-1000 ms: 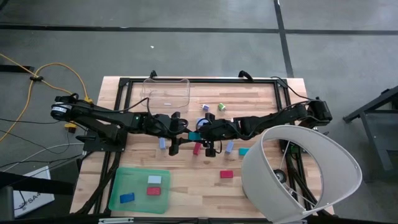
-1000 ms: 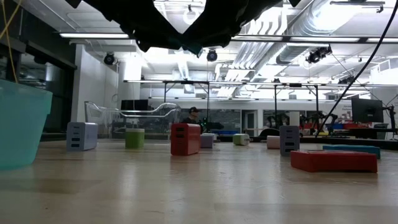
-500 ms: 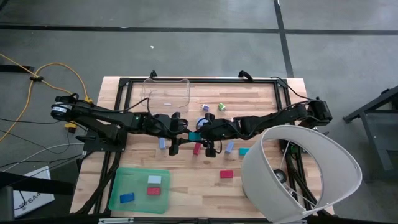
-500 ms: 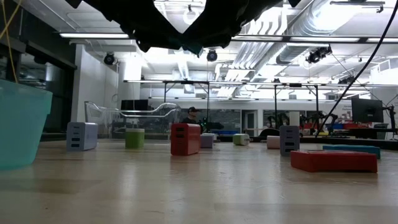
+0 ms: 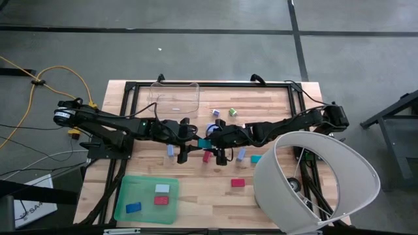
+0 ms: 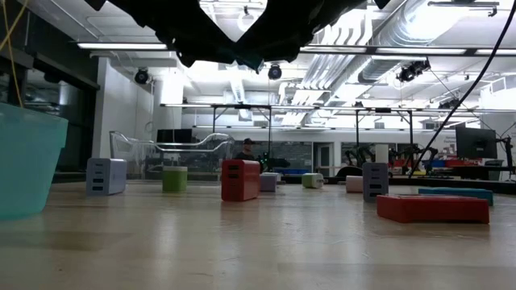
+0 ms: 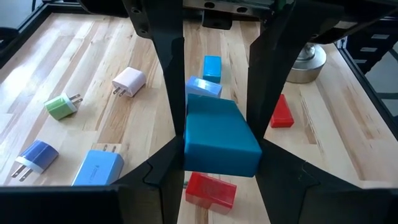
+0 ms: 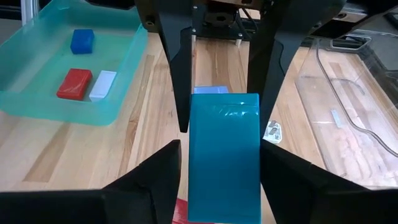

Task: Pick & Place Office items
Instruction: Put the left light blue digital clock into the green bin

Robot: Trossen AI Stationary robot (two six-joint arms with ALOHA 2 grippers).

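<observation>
A teal block (image 5: 204, 142) hangs above the table's middle, where both arms meet. My left gripper (image 5: 198, 140) comes from the left and is shut on the block (image 7: 221, 140). My right gripper (image 5: 213, 140) comes from the right and is open. Its fingers (image 8: 168, 168) stand on either side of the block's other end (image 8: 224, 155), with a narrow gap showing. Below them a red block (image 5: 208, 155) lies on the wood. Other office items lie scattered: light blue pieces (image 5: 170, 151) (image 5: 241, 155), a teal one (image 5: 255, 158) and a red one (image 5: 238, 183). My left gripper pinches the teal block's two long sides (image 7: 194, 152) between its two fingers, at the end nearer the table's left. The fingers come from the left, slanting a little downward, and lie along the block. The block is lifted clear of the table.
A green tray (image 5: 121, 196) at the front left holds a blue, a red and a white piece. A clear bin (image 5: 175, 96) stands at the far edge, with a green plug (image 5: 232, 112) and a blue one (image 5: 215, 113) beside it. A big white shade (image 5: 317, 183) covers the front right.
</observation>
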